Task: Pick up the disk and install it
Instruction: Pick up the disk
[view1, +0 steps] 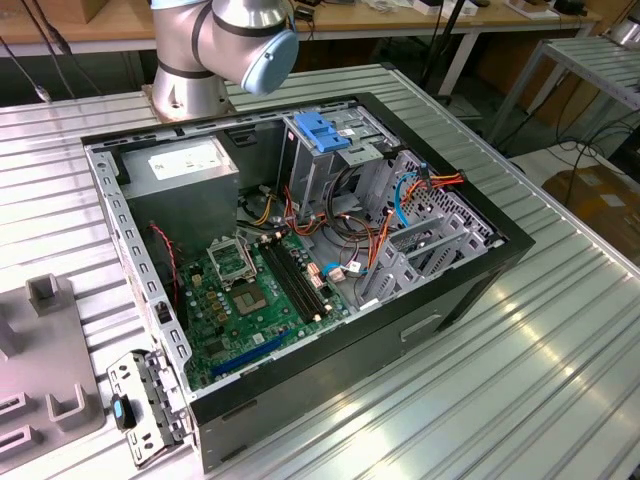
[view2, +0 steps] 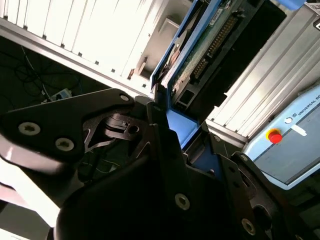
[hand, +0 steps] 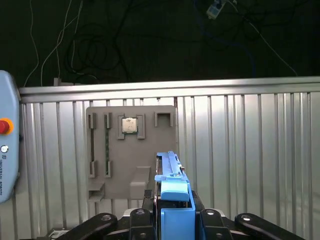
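Ribbed metal table (hand: 250, 150) and a grey plate (hand: 115, 165), seen past a gripper (hand: 174, 220) clamped on the disk (hand: 171, 172)
The disk stands edge-on between the jaws, held by its blue rails, with its far end jutting out past them; the second wrist view shows the disk's (view2: 210, 45) green board face close above the gripper (view2: 170, 125). The plate and its chip (hand: 129, 124) lie well beyond the disk's tip, bare table runs wide beside it, then the table edge and dark floor with cables (hand: 100, 50). In the exterior view the open case (view1: 450, 300) sits near the arm (view1: 225, 40)
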